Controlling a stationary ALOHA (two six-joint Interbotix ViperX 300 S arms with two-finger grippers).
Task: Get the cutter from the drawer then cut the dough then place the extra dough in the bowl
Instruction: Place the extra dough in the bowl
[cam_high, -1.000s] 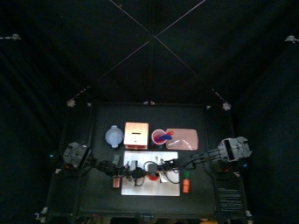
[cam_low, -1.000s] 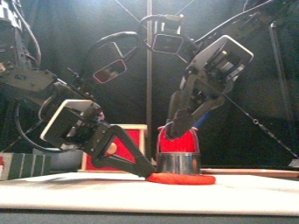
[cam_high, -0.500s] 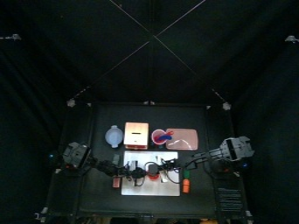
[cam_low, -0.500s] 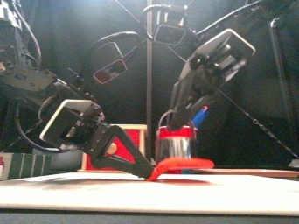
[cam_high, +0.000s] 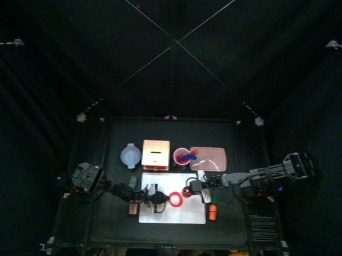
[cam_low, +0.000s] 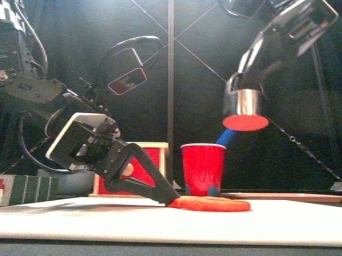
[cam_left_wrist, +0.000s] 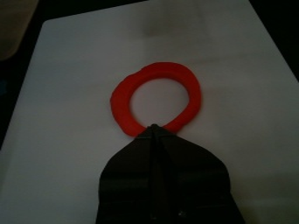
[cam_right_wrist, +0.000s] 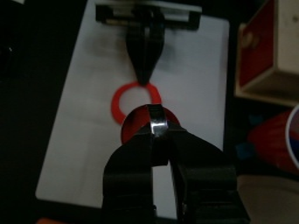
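Note:
My right gripper (cam_low: 245, 92) hangs high above the white board (cam_high: 182, 214), shut on the round metal cutter (cam_low: 245, 103). A red dough disc (cam_low: 246, 122) sticks in the cutter's bottom. The red dough ring (cam_low: 211, 204) lies flat on the board below. My left gripper (cam_left_wrist: 156, 131) is low at the ring's (cam_left_wrist: 121, 101) near edge, jaws together on that edge. In the right wrist view the cutter's handle shows between my jaws, with the ring (cam_right_wrist: 119, 102) and the left gripper (cam_right_wrist: 145, 48) beyond.
Behind the board stand the blue-grey bowl (cam_high: 128, 155), the wooden box (cam_high: 156, 155) with its red drawer front (cam_low: 154, 160), and the pink tray (cam_high: 203, 157). A red cup (cam_low: 203, 170) stands behind the ring. A small orange thing (cam_high: 211, 211) lies at the board's right edge.
My right gripper closed on the cutter and lifted it up and right, taking the cut disc. The ring's right edge rose briefly, then settled flat. The left gripper stayed put.

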